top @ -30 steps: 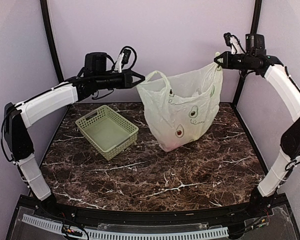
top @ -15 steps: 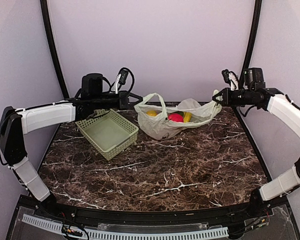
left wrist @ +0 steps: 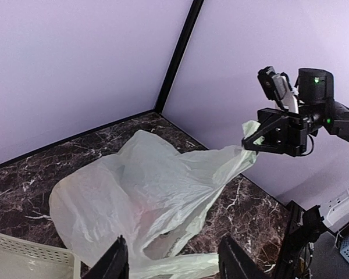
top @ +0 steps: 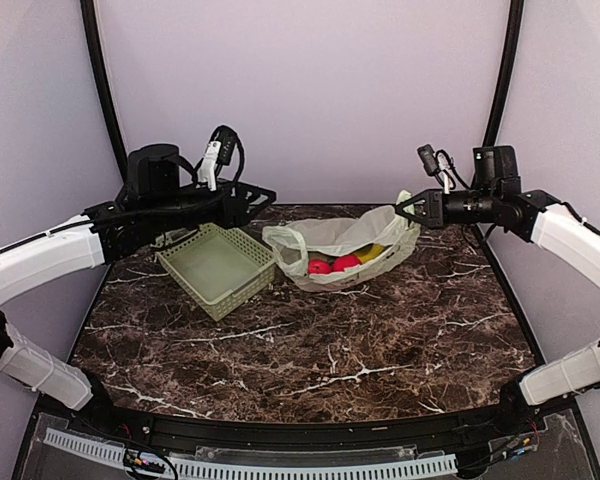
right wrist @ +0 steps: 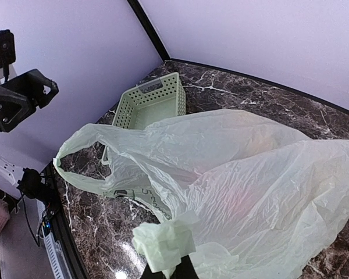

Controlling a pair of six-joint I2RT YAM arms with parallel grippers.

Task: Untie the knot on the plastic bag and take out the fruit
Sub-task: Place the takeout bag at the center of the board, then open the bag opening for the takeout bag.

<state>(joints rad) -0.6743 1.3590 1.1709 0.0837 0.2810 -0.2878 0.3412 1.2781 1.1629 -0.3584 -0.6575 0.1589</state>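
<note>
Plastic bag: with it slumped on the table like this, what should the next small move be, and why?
Probably lower the open left gripper into the plastic bag mouth toward a red fruit: the right gripper holds one handle up, the other loop lies free.

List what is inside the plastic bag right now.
Visible through the mouth of the plastic bag: two red fruits, one yellow fruit. Crumpled film covers any others.
</note>
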